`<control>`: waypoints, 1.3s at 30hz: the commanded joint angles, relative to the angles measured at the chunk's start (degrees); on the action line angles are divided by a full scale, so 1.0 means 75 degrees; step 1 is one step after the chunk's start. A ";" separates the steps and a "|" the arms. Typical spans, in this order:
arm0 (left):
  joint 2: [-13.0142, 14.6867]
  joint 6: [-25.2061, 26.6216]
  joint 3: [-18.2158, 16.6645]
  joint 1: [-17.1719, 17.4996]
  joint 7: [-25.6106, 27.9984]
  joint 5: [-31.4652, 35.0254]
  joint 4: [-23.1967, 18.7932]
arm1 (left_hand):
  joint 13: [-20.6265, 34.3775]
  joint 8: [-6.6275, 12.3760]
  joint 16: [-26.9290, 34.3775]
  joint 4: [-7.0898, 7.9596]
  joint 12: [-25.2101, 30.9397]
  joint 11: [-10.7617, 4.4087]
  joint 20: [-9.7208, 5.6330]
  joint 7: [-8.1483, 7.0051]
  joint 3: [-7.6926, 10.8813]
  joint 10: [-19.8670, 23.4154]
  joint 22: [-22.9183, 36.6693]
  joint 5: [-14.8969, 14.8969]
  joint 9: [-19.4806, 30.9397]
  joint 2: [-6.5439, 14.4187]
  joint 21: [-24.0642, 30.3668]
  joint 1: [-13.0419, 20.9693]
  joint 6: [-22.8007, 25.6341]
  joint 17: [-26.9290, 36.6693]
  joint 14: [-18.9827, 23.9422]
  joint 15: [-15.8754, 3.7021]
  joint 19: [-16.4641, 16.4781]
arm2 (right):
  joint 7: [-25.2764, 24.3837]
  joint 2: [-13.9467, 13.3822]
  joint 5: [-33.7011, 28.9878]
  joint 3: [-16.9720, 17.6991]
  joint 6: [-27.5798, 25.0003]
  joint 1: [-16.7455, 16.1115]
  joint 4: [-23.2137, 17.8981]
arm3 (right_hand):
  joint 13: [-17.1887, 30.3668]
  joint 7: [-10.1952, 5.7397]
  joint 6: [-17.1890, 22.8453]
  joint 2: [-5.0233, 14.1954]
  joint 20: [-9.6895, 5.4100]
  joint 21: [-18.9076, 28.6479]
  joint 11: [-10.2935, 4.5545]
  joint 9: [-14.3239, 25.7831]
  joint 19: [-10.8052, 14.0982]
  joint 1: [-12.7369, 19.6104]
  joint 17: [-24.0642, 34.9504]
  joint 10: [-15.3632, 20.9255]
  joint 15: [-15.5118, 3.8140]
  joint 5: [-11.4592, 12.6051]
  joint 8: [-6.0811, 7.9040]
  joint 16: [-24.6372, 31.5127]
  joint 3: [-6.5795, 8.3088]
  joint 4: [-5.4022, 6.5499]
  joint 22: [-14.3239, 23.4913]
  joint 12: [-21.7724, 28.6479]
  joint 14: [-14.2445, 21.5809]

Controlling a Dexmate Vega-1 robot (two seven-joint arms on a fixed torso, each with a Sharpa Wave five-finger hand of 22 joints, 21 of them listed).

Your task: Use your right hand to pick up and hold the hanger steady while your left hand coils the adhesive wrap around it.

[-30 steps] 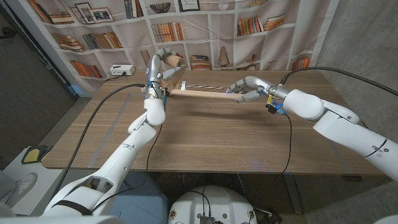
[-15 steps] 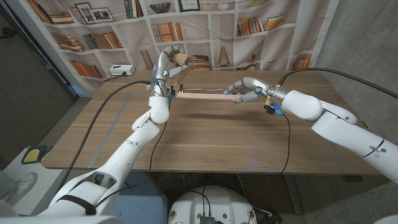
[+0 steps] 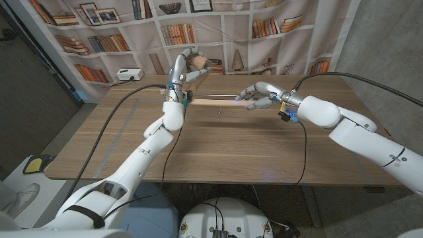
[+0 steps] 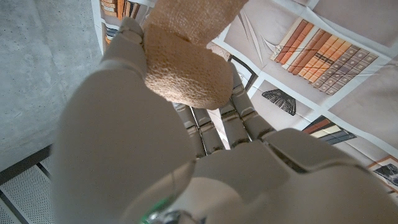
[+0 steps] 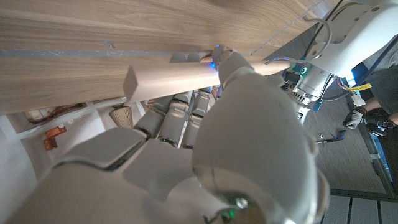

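Note:
The wooden hanger [image 3: 215, 100] hangs level a little above the far middle of the table [image 3: 218, 149]. My right hand [image 3: 260, 96] grips its right end, fingers wrapped over the pale bar [image 5: 171, 78]. My left hand [image 3: 183, 69] is raised above the hanger's left end and holds the tan roll of adhesive wrap [image 3: 197, 63] between thumb and fingers. In the left wrist view the fuzzy roll [image 4: 185, 71] sits against my fingers [image 4: 208, 127], with a strip of wrap leading away from it. The hanger's hook is too thin to make out.
A small white box [image 3: 130, 74] stands at the table's far left corner. Black cables [image 3: 115, 112] cross the left side of the table, and another cable [image 3: 305, 142] hangs from my right wrist. A bookshelf backdrop [image 3: 277, 26] stands behind the table.
My left hand has swung the wrap roll to the right and higher, over the hanger's left end. My right hand has kept its grip and barely moved.

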 commanded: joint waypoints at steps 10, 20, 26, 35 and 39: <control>-0.0166 -0.0348 0.0124 0.0027 -0.0307 -0.0343 -0.0148 | 0.0014 0.0053 0.0048 -0.0004 0.0051 -0.0024 -0.0034 -0.0018 -0.0002 0.0033 -0.0076 -0.0001 0.0016 0.2595 0.0120 0.2561 0.0028 0.0428 0.1332 -0.1308 -0.0030 | 0.0083 0.0142 -0.0027 -0.0126 0.0101 0.0135 0.0164 | 0.1085 -0.0041 0.0027 0.0194 -0.0795 0.0077 -0.0620 0.0020 -0.0083 0.0123 0.0017 0.0665 -0.1691 0.0018 -0.0009 0.0042 0.0203 0.0187 0.0028 -0.0003 0.0863; -0.0169 -0.0651 0.0206 0.0067 -0.0401 -0.0450 -0.0241 | 0.0025 0.0067 0.0053 -0.0004 0.0072 -0.0026 -0.0033 -0.0020 -0.0003 0.0026 -0.0142 0.0001 0.0014 0.2594 0.0166 0.2560 0.0052 0.0433 0.1333 -0.1307 -0.0039 | 0.0096 0.0182 -0.0033 -0.0151 0.0117 0.0164 0.0173 | 0.1100 -0.0045 0.0030 0.0194 -0.0800 0.0107 -0.0638 0.0020 -0.0115 0.0125 0.0002 0.0663 -0.1692 0.0013 -0.0009 0.0039 0.0195 0.0187 0.0027 -0.0016 0.0868; -0.0214 -0.0717 0.0256 0.0084 -0.0556 -0.0618 -0.0298 | 0.0010 0.0066 0.0054 -0.0005 0.0073 -0.0020 -0.0034 -0.0023 0.0001 0.0022 -0.0189 0.0004 0.0015 0.2597 0.0189 0.2562 0.0038 0.0436 0.1328 -0.1302 -0.0042 | 0.0090 0.0204 -0.0037 -0.0159 0.0123 0.0174 0.0180 | 0.1100 -0.0045 0.0031 0.0195 -0.0801 0.0127 -0.0628 0.0020 -0.0132 0.0129 0.0002 0.0677 -0.1691 0.0011 -0.0009 0.0039 0.0195 0.0186 0.0027 -0.0023 0.0868; -0.0274 -0.0833 0.0352 0.0056 -0.0659 -0.0672 -0.0281 | -0.0003 0.0065 0.0052 -0.0001 0.0075 -0.0038 -0.0029 -0.0014 0.0004 0.0010 -0.0252 0.0006 0.0009 0.2603 0.0225 0.2558 0.0030 0.0436 0.1324 -0.1302 -0.0051 | 0.0069 0.0232 -0.0034 -0.0166 0.0140 0.0168 0.0213 | 0.1108 -0.0040 0.0028 0.0197 -0.0797 0.0154 -0.0635 0.0020 -0.0155 0.0132 0.0008 0.0675 -0.1692 0.0011 -0.0011 0.0041 0.0198 0.0186 0.0028 -0.0035 0.0864; -0.0361 -0.0710 0.0418 -0.0028 -0.0832 -0.0742 -0.0355 | -0.0004 0.0069 0.0053 -0.0006 0.0085 -0.0036 -0.0039 -0.0022 0.0004 0.0014 -0.0283 0.0006 0.0014 0.2598 0.0247 0.2562 0.0027 0.0437 0.1328 -0.1297 -0.0058 | 0.0121 0.0304 0.0096 -0.0166 0.0208 0.0195 0.0321 | 0.1107 -0.0037 0.0034 0.0198 -0.0797 0.0164 -0.0639 0.0020 -0.0166 0.0130 0.0005 0.0684 -0.1687 0.0010 -0.0010 0.0040 0.0197 0.0187 0.0027 -0.0039 0.0863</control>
